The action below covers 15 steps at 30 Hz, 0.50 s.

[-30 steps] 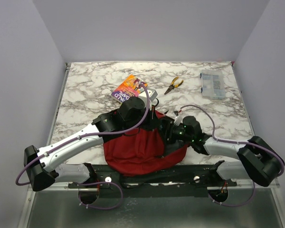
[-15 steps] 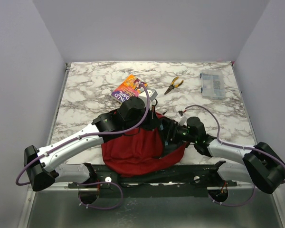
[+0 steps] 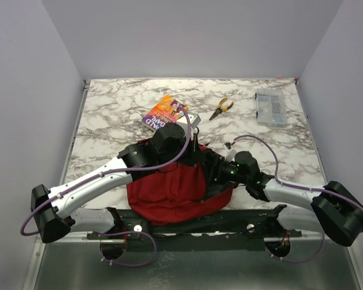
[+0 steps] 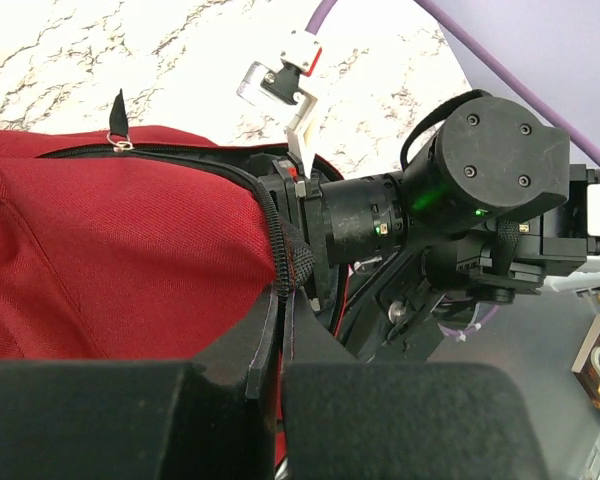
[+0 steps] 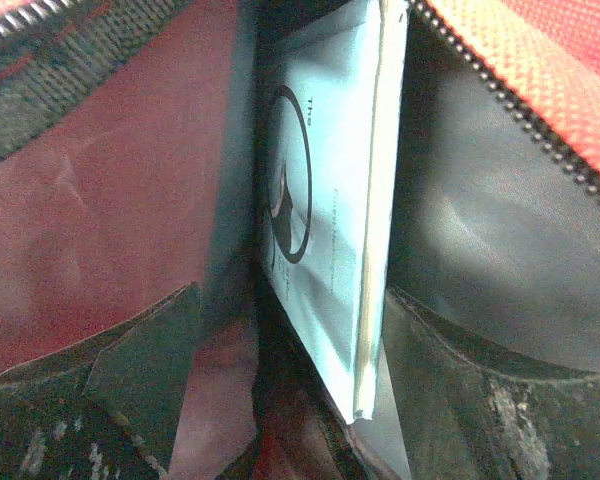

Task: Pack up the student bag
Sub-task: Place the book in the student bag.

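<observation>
Student bag (image 3: 169, 190) lies at the near edge of the bench (image 3: 115, 109), its zip edge pinched by the left claw (image 4: 280, 330), while the right claw (image 5: 300, 360) stands open inside around a pale book (image 5: 325, 230).

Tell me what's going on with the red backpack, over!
Left fingers shut on student bag zipper edge, holding mouth open. Right fingers spread inside bag, pale blue book between them. Orange book not packed yet. Nothing blocking.

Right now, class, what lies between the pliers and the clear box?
Nothing: only bare marble table separates pliers and box, as the top view shows.
</observation>
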Available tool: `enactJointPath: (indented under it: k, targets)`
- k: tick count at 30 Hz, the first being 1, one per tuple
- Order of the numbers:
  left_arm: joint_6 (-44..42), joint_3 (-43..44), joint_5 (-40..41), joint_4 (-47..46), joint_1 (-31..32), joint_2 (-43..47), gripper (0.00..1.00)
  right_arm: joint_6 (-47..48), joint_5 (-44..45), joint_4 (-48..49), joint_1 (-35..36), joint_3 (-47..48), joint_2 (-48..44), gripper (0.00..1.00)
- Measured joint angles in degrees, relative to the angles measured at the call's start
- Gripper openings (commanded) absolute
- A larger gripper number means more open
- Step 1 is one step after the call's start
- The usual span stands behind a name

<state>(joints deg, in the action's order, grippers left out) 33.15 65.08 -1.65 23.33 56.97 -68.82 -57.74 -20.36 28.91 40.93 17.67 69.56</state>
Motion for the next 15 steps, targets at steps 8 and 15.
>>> enactJointPath:
  k: [8, 15]
  targets:
    - [0.04, -0.5, 0.0, -0.02, -0.22, 0.02, 0.0, 1.7, 0.26, -1.62, 0.46, 0.07, 1.95, 0.52]
    - [0.09, -0.5, -0.02, -0.02, -0.24, 0.02, 0.0, -0.31, 0.42, 0.39, 5.35, 0.37, 7.63, 0.61]
